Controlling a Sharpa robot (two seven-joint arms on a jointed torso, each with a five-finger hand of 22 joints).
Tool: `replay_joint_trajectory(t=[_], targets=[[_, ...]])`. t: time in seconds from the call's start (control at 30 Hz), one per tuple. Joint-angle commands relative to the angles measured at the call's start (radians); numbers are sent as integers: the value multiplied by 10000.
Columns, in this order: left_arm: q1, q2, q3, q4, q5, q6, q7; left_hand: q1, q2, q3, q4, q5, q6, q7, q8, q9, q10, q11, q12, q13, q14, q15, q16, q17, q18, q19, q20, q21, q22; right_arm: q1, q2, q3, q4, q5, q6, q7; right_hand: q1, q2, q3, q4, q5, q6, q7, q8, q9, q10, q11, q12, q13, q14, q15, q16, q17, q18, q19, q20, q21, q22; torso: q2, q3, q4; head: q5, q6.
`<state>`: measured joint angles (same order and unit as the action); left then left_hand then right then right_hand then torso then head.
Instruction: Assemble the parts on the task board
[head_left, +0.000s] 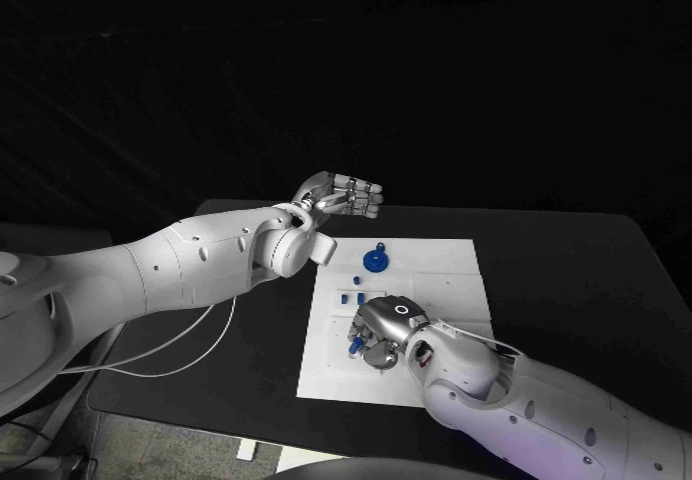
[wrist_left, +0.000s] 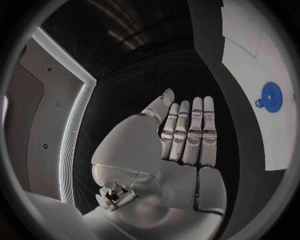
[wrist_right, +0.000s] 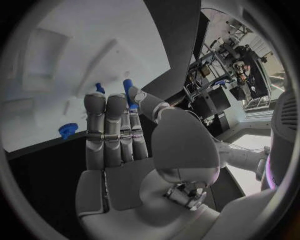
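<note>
Nearest the head camera, we see the right hand (head_left: 382, 335), silver and many-fingered on its white arm, lowered over the near part of the white rectangular task board (head_left: 447, 262) that lies in the middle of the black table (head_left: 577, 270). A small blue peg-shaped part (head_left: 355, 345) shows at its fingertips, and in the right wrist view the thumb and a finger appear to pinch that blue peg (wrist_right: 128, 90); we judge the hand to be holding it, though the contact is partly hidden. Three more small blue parts (head_left: 351, 297) stand on the board just beyond the hand, and a round blue disc-shaped part with a small tab (head_left: 375, 262) lies further back, near the board's left edge.

The left hand (head_left: 346, 196) hangs above the table's far edge, well apart from every part. In the left wrist view its fingers (wrist_left: 190, 132) are straight and close together, the palm flat, holding nothing.

We judge the step in hand to be seating the blue peg in the board. To do it well, the right hand should keep the peg upright, line it up over its hole before pressing, and lower slowly so it does not tilt. The left hand could steady the board if it slides
</note>
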<state>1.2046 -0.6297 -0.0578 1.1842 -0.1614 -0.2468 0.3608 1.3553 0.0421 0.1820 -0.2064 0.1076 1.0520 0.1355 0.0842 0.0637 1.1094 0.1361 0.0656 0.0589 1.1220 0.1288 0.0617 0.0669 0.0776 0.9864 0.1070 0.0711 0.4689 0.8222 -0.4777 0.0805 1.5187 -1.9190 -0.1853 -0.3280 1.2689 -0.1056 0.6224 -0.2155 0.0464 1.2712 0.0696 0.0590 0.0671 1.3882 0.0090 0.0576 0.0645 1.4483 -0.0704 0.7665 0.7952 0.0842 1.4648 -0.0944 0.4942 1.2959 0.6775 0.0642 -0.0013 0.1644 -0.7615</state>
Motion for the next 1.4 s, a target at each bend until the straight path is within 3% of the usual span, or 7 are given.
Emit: replay_joint_trajectory(t=[0.03, 0.27, 0.63, 1.17, 1.4], targets=[[9, 27, 8, 10, 46, 150, 54, 8, 61, -39, 15, -44, -36, 34, 39, -6, -65, -24, -39, -11, -79, 9, -12, -11, 87, 86, 8, 21, -10, -19, 45, -16, -61, -238, 165, -68, 12, 98, 15, -40, 21, 87, 45, 55, 58, 74, 12, 41, 4, 12, -43, -56, 11, 134, 457, -54, 24, 14, -3, 0, -9, 28, -23], [9, 31, 8, 8, 46, 156, 52, 8, 61, -39, 15, -44, -36, 34, 39, -6, -65, -24, -39, -11, -79, 9, -12, -11, 87, 86, 8, 21, -10, -30, 96, -51, -176, -283, 238, -75, -3, 112, 21, -65, 20, 85, 45, 54, 58, 74, 12, 41, 3, 18, -43, -64, 22, 138, 456, -52, 19, 29, -2, 2, -11, 26, -35], [9, 40, 8, 12, 46, 160, 44, -2, 56, -52, 32, -48, -40, 38, 44, -6, -76, -19, -38, -10, -88, 13, -12, -11, 86, 95, 15, 20, -71, -76, 192, -195, -318, -281, 345, -56, -16, 123, 19, -87, 20, 84, 45, 55, 58, 75, 12, 41, 4, 19, -44, -72, 29, 141, 457, -52, 10, 34, -1, 3, -7, 56, -81], [9, 68, 7, 6, 46, 175, 34, -2, 56, -52, 32, -48, -40, 38, 44, -6, -76, -19, -38, -10, -88, 13, -12, -11, 86, 95, 15, 20, -71, -81, 277, -239, -474, -355, 623, -214, -41, 152, 21, -128, 21, 66, 53, 52, 56, 55, 21, 39, 3, 15, -41, -97, 37, 146, 449, -48, -47, 29, -2, -6, -18, 64, -87], [9, 73, 7, 2, 46, 184, 25, -2, 56, -52, 32, -48, -40, 38, 44, -6, -76, -19, -38, -10, -88, 13, -12, -11, 86, 95, 15, 20, -71, -82, 319, -256, -477, -372, 352, -175, -39, 154, 11, -152, 21, 79, 47, 56, 58, 69, 16, 42, 5, 18, -41, -100, 46, 146, 458, -49, -15, 45, -2, -3, -11, 71, -84]])
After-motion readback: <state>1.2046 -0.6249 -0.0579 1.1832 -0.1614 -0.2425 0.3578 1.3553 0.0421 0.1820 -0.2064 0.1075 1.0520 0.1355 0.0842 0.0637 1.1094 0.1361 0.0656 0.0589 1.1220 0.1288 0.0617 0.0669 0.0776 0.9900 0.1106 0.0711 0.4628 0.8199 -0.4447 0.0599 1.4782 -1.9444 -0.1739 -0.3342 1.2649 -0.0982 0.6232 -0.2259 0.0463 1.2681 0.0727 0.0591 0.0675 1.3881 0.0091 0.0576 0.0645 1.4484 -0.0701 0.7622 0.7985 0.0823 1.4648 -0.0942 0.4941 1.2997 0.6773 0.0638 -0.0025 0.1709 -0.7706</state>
